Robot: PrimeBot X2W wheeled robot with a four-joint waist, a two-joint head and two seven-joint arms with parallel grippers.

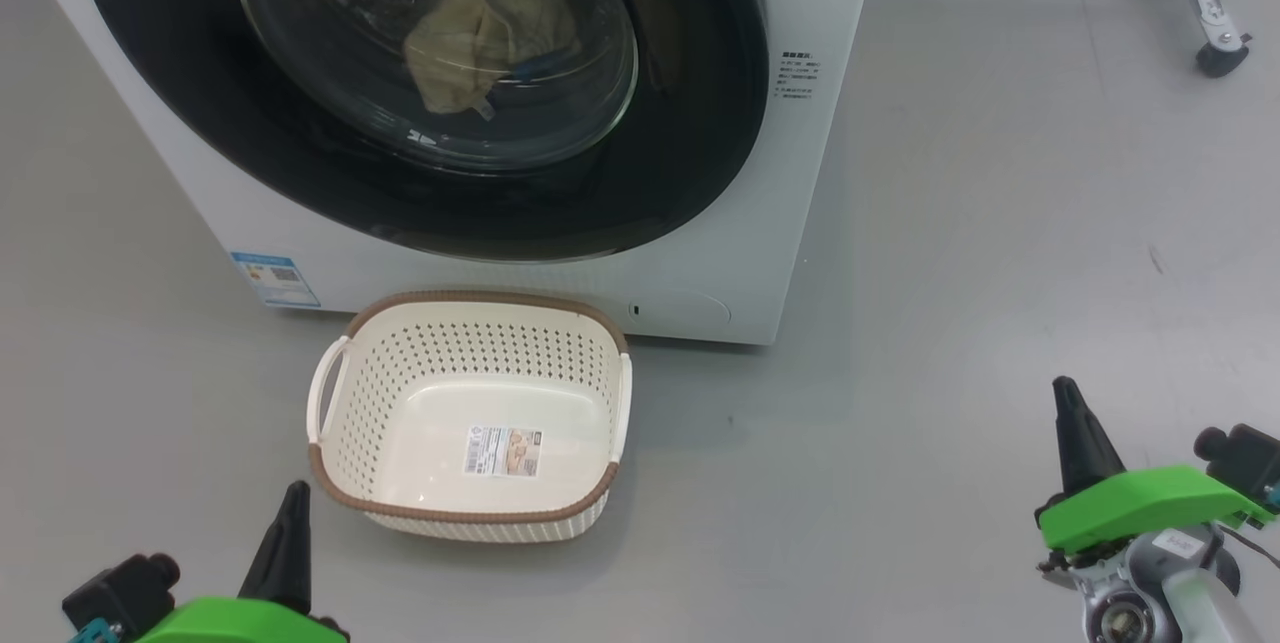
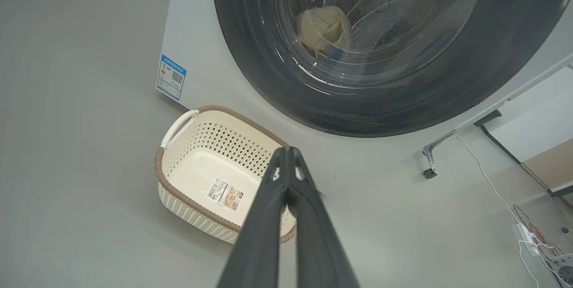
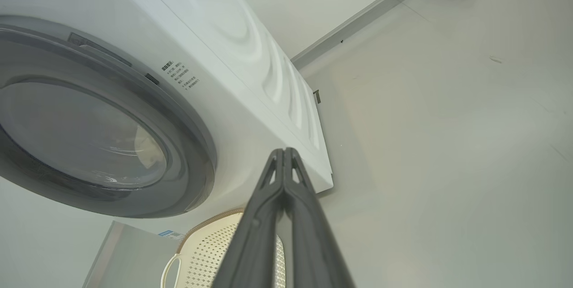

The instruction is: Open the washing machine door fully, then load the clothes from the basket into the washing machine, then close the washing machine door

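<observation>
The white washing machine (image 1: 740, 223) stands ahead with its black-rimmed round door (image 1: 300, 153) shut against its front. Pale yellow clothes (image 1: 480, 38) lie inside the drum, seen through the glass, and the same clothes (image 2: 324, 28) appear in the left wrist view. The cream basket (image 1: 345, 403) sits on the floor before the machine, holding nothing but its bottom label. My left gripper (image 1: 290, 513) rests low at the left, shut and holding nothing, near the basket's front corner. My right gripper (image 1: 1072, 413) is low at the right, shut and holding nothing, well away from the machine.
Grey floor (image 1: 950, 273) spreads to the right of the machine. A metal frame leg with a castor (image 1: 1222, 53) stands at the far right. In the left wrist view, cables and a power strip (image 2: 537, 234) lie on the floor right of the machine.
</observation>
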